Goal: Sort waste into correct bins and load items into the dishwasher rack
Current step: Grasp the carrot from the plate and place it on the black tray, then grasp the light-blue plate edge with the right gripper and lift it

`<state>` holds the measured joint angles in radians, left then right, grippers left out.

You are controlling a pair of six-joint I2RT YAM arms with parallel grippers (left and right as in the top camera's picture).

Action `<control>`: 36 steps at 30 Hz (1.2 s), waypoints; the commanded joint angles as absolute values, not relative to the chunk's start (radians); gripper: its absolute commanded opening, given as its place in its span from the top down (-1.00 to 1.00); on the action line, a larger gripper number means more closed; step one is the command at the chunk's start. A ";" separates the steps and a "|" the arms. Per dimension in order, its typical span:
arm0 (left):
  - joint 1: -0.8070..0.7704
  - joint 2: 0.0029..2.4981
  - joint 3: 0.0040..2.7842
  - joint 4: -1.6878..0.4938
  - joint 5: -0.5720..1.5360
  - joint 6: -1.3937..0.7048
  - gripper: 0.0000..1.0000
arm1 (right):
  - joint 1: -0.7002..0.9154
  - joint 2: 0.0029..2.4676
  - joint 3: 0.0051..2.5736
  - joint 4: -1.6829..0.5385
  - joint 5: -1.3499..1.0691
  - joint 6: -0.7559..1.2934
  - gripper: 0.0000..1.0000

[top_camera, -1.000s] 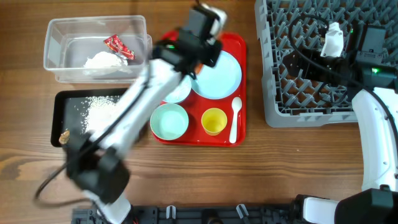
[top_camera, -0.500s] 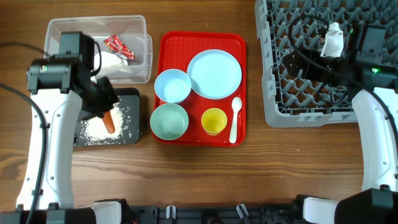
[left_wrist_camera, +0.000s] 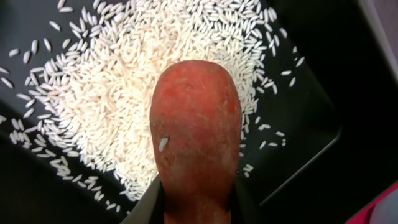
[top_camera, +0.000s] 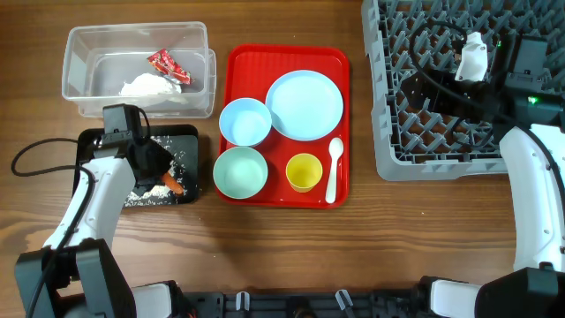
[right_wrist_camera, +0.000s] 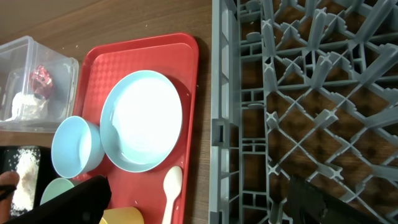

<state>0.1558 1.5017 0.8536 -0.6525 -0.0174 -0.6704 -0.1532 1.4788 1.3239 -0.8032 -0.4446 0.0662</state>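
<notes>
Carrot point(left_wrist_camera: 196, 137) hangs gripped over rice point(left_wrist_camera: 106, 81) in black tray point(left_wrist_camera: 323, 81).

orange carrot point(left_wrist_camera: 196, 143), over rice point(left_wrist_camera: 112, 81) (black tray point(left_wrist_camera: 323, 74))

left arm point(top_camera: 99, 181): swung from the red tray point(top_camera: 243, 62) to the black tray point(top_camera: 183, 134)
carrot point(top_camera: 174, 185): shifted toward its right edge

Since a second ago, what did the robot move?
The left gripper swung from over the red tray to the black tray, bringing the carrot low over the rice, still gripped. The right arm and the plate stayed put.
</notes>
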 commanded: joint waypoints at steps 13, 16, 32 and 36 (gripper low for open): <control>0.161 1.468 0.979 -0.706 0.102 -0.597 -0.50 | -0.151 1.466 1.335 -0.780 -0.498 0.052 -0.86; 0.128 1.388 1.155 -0.807 0.145 -0.414 -0.96 | -0.105 1.469 1.335 -0.736 -0.525 0.066 -0.85; -0.116 1.317 1.216 -0.776 -0.155 -0.405 -0.99 | 0.320 1.940 1.335 -0.469 -0.052 0.343 -0.52; -0.116 1.317 1.216 -0.779 -0.155 -0.404 -1.00 | 0.320 2.006 1.335 -0.465 -0.053 0.343 -0.53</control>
